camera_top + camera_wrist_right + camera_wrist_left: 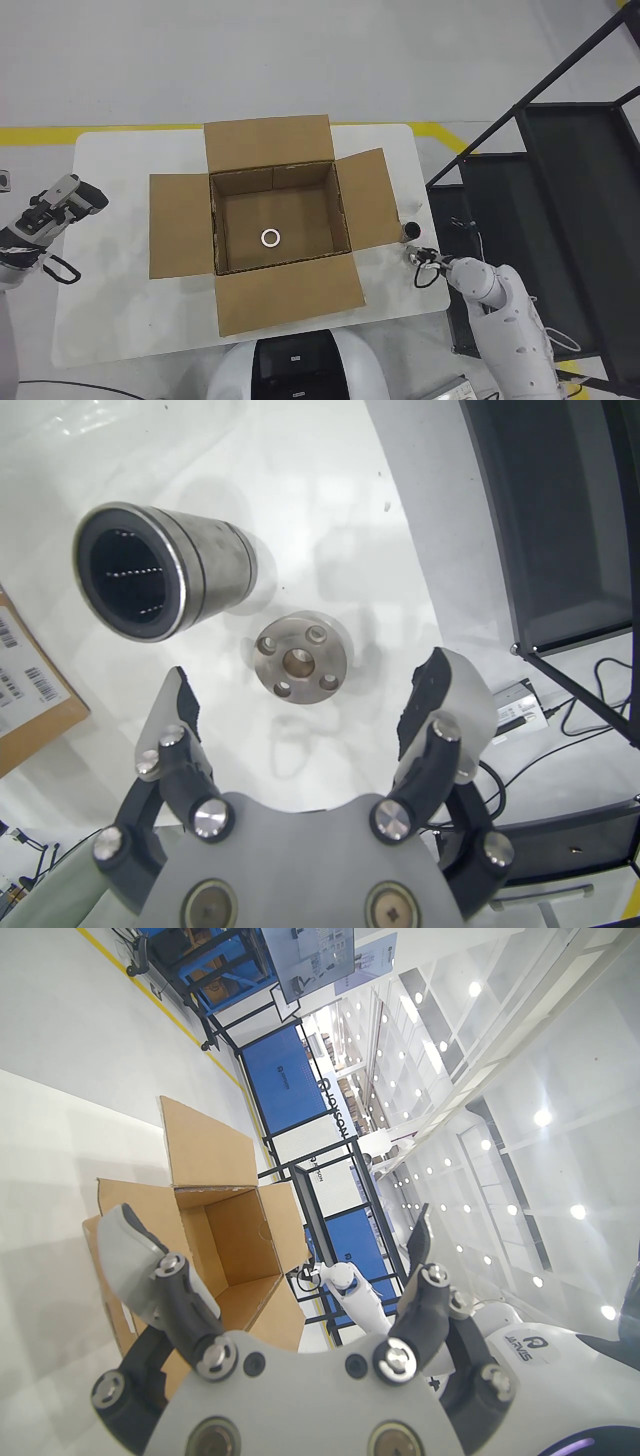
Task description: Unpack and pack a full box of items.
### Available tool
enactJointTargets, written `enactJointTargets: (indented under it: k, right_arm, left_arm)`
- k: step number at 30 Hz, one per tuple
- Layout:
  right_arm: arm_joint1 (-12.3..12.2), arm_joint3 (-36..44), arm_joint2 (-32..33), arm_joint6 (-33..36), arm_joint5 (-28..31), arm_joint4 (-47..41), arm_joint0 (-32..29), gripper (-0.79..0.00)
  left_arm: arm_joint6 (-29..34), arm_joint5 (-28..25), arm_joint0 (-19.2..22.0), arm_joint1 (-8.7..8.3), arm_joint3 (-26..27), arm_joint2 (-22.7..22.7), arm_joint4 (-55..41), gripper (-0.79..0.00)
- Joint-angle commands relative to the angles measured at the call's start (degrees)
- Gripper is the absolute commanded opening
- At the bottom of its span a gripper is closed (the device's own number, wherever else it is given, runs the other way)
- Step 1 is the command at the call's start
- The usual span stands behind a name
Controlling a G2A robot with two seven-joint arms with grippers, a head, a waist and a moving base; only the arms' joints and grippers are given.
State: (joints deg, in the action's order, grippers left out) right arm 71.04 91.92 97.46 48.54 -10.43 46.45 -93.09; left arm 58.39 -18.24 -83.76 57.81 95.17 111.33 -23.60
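Box (pixel 275 222) of brown cardboard stands at the middle of the white table (pixel 120 300), top open, all four flaps folded outward; the near flap lies flat toward the robot. Inside, one small pale ring (pixel 270 237) lies flat on the box floor, near its centre, apart from every wall. To the right, the right gripper (pixel 305 700) hangs at the table's right edge, just beyond the tip of the right flap, its fingers spread wide and holding nothing. Directly ahead of its fingertips a round metal flange (pixel 300 665) with a centre bore and four small holes lies flat on the table, touched by neither finger. Just past the flange, apart from it, a steel linear bearing (pixel 165 572) stands on end, its dark bore facing up. A flap corner bearing barcode labels (pixel 25 690) sits close by these two parts. On the opposite side the left gripper (pixel 85 195) is held over the table's left edge, well apart from the left flap, fingers likewise spread and empty; its wrist view looks across at the box's open interior. Beyond the table a yellow line (pixel 130 127) runs along the grey floor, and a black metal rack (pixel 560 180) stands off the right side.
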Motion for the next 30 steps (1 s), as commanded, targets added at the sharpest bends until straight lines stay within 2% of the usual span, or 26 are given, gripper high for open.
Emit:
enactJointTargets:
  k: [1, 7, 14, 18, 23, 30]
  right_arm:
    - [-0.33, 3.08, 2.51, 1.22, 1.37, -1.42, -1.38, 0.0]
    - [-0.69, 14.14, 8.92, 1.96, 2.36, -9.73, -4.29, 0.0]
    - [-0.66, 26.33, 11.46, 1.68, 5.57, -20.23, -6.76, 0.0]
    - [-0.83, 30.77, 9.89, 2.32, 8.95, -23.19, -6.13, 0.0]
    - [-1.03, 33.79, 4.98, 2.56, 11.22, -23.95, -3.91, 0.0]
    - [-1.31, 31.16, -3.15, 2.36, 12.74, -20.49, 1.34, 0.0]
  left_arm:
    - [0.0, 0.0, 0.0, 0.0, 0.0, 0.0, 0.0, 0.0]
    - [0.0, 0.0, 0.0, 0.0, 0.0, 0.0, 0.0, 0.0]
    - [0.0, 0.0, 0.0, 0.0, 0.0, 0.0, 0.0, 0.0]
    - [0.0, 0.0, 0.0, 0.0, 0.0, 0.0, 0.0, 0.0]
    - [0.0, 0.0, 0.0, 0.0, 0.0, 0.0, 0.0, 0.0]
    - [0.0, 0.0, 0.0, 0.0, 0.0, 0.0, 0.0, 0.0]
